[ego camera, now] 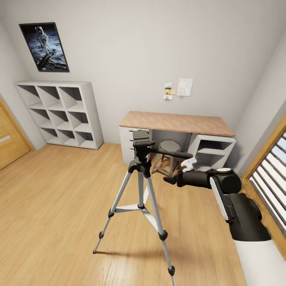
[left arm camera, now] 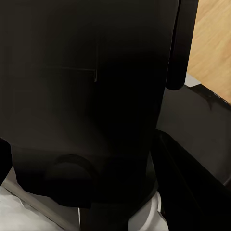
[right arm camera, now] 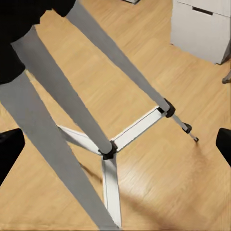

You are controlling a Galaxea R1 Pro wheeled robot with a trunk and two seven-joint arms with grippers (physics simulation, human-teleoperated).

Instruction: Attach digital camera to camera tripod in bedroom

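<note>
The right arm (ego camera: 222,190) reaches in from the window side toward the tripod (ego camera: 140,186), and its pincer (ego camera: 170,180) ends just beside the tripod's upper legs, below the long black pan handle (ego camera: 171,153). In the right wrist view the two dark fingertips (right arm camera: 9,151) sit far apart at opposite edges of the picture with nothing between them, so this pincer is wide. That view looks down past the tripod's silver legs (right arm camera: 57,96) to the centre brace (right arm camera: 109,151) and a black foot (right arm camera: 186,127) on the wood plank floor (right arm camera: 192,183). The tripod stands on that floor with its three legs spread, and its black head (ego camera: 142,141) carries a flat plate on top; I cannot make out the digital camera on it or anywhere near it. The left wrist view is taken up by a dark body (left arm camera: 82,96) close to the lens, with a strip of floor past it, and I cannot tell how the left pincer stands. Just behind the tripod is a stool (ego camera: 169,157) tucked under the wood-topped surface (ego camera: 176,122). Farther back from the tripod, against the grey wall, are white cube shelves (ego camera: 59,113) and an astronaut picture (ego camera: 43,47) above them.
</note>
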